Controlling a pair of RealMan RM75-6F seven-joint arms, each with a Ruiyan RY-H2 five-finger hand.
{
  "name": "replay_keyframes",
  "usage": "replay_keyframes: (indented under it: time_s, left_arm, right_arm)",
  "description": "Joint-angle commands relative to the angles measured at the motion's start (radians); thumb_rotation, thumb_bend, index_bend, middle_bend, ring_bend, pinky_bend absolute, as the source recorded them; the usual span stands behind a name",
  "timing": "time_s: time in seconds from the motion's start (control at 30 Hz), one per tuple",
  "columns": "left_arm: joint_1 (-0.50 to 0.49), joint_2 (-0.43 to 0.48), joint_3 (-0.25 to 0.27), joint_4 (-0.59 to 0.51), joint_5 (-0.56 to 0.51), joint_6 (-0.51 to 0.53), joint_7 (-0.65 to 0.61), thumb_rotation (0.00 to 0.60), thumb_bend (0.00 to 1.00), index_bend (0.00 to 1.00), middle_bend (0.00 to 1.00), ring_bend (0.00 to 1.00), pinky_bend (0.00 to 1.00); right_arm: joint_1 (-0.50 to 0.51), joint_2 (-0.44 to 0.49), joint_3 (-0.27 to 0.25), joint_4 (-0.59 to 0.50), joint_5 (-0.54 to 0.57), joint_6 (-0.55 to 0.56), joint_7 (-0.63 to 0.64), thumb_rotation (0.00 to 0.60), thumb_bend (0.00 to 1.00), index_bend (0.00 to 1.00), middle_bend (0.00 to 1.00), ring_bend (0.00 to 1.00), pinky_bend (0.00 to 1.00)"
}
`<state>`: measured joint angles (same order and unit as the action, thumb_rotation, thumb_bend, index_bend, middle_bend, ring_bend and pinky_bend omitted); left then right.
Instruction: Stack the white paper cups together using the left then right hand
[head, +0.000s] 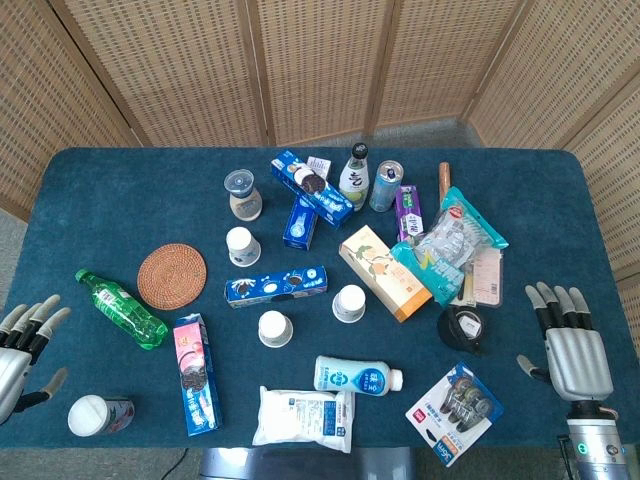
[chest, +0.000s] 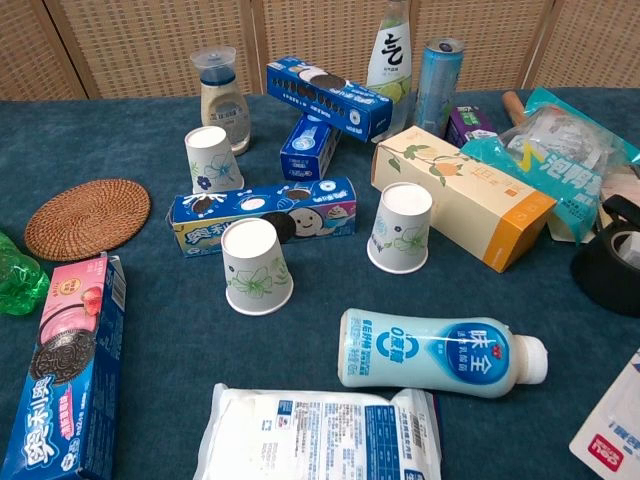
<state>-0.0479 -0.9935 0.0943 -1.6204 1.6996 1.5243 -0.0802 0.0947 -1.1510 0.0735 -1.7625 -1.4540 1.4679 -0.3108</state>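
Three white paper cups stand upside down and apart on the blue table. One cup (head: 243, 246) (chest: 212, 159) is at the back left, one cup (head: 275, 328) (chest: 255, 266) in front, one cup (head: 349, 303) (chest: 401, 227) to the right beside the orange box. My left hand (head: 22, 350) hovers open at the table's left edge, far from the cups. My right hand (head: 572, 345) is open at the right edge, fingers straight. Neither hand shows in the chest view.
Cookie boxes (head: 276, 287) (chest: 262, 215), an orange box (head: 385, 273), a white bottle (head: 357, 378) (chest: 440, 353), a green bottle (head: 122, 309), a wicker coaster (head: 171, 277), a pink Oreo box (head: 195, 373), a white pouch (head: 302, 417), snack bags (head: 455, 243) and a black tape roll (head: 464, 327) crowd the table.
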Motion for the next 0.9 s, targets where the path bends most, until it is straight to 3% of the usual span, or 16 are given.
replay_keyframes:
  time_s: [0.03,0.9]
  left_arm:
    - [0.000,-0.001,0.000,0.001,0.000,0.000,0.001,0.600,0.40,0.00,0.00,0.00,0.00]
    - [-0.041,0.007,-0.010,-0.027,-0.007,-0.059,-0.012,0.600,0.40,0.00,0.00,0.00,0.00]
  right_arm:
    - [0.000,0.001,0.000,0.000,-0.001,0.000,0.001,0.600,0.00,0.00,0.00,0.00,0.00]
    - [-0.004,0.010,-0.001,-0.009,0.001,0.005,0.007,0.600,0.00,0.00,0.00,0.00,0.00]
